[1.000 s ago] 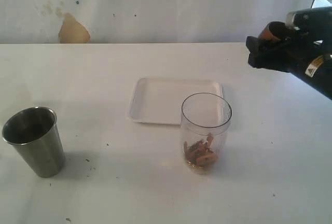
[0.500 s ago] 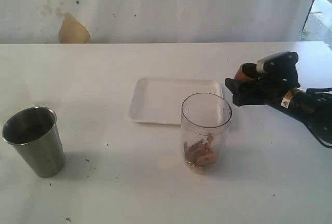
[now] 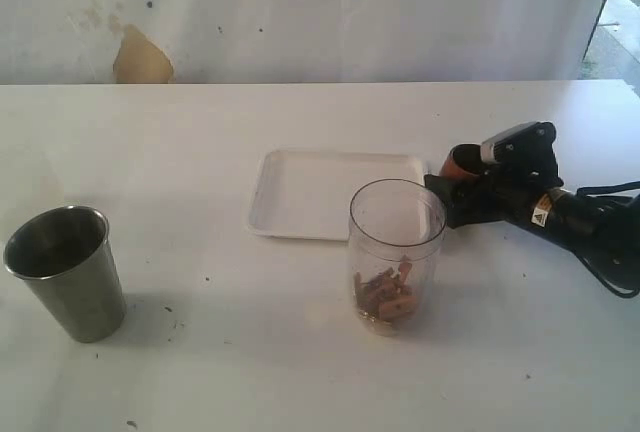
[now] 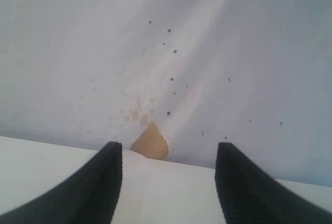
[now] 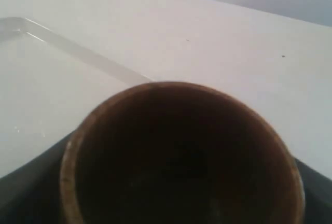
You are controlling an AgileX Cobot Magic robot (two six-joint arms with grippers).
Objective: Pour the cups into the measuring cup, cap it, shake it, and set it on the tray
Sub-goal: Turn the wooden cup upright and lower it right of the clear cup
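Within the last second the right claw (image 3: 452, 190) has dropped from high at the table's far right down to the table (image 3: 200, 132) surface, and it now sits low just beside the far right corner of the tray (image 3: 300, 197), still pinching the wooden cup (image 3: 461, 161) between its black fingers. We read that as the cup being parked after its pour: in the wrist view its dark, rounded brown bowl shows nothing inside (though the shadow is deep). The measuring cup (image 3: 397, 252), clear thin-walled plastic and cylindrical, stands upright in front of the tray with a small heap of reddish-brown pieces (image 3: 385, 297) at its bottom and no cap on it. The steel tumbler (image 3: 68, 272), tapered and dull-shiny, stands well apart at the left, so we judge its pour comes next. The left claw (image 4: 168, 154) is spread and empty, facing the wall. The tray is matte white, shallow and bare.
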